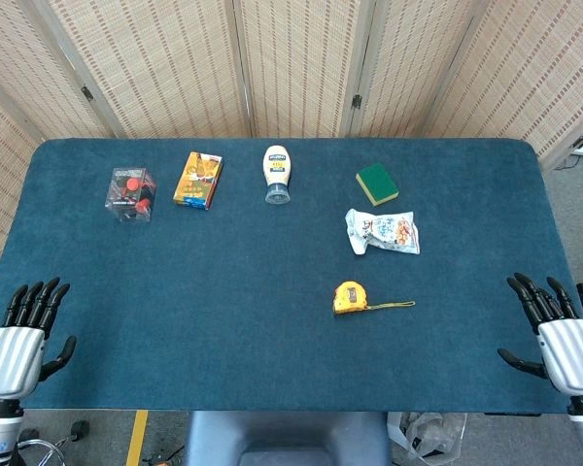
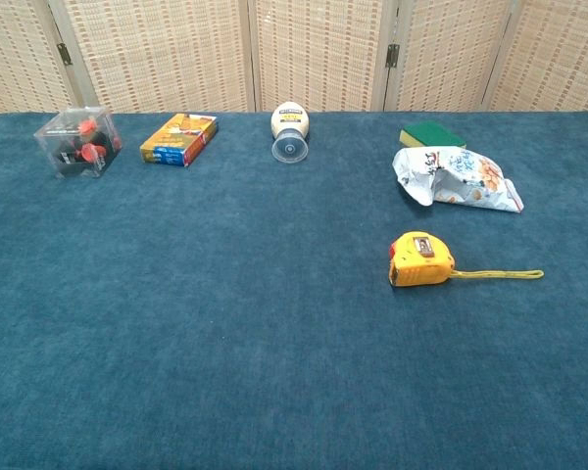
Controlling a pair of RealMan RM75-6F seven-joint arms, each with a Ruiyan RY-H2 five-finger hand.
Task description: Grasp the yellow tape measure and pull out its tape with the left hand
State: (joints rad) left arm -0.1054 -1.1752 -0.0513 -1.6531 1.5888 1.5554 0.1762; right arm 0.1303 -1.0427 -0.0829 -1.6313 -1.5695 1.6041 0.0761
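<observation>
Left hand [image 1: 19, 340] and right hand [image 1: 562, 340] are resting open, empty; tape measure [image 1: 350, 297] is lying nearer the right hand, so the right should be reaching for it.

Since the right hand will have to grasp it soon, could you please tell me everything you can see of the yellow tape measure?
The yellow tape measure is a small, rounded case, plastic by its look, with a dark patch on its upper face and an orange-red edge at its left. It lies flat on the blue table cloth, right of centre, in front of the crumpled snack bag. A thin yellow strap trails from it to the right along the cloth. Nothing else touches it; no hand is near it.
</observation>
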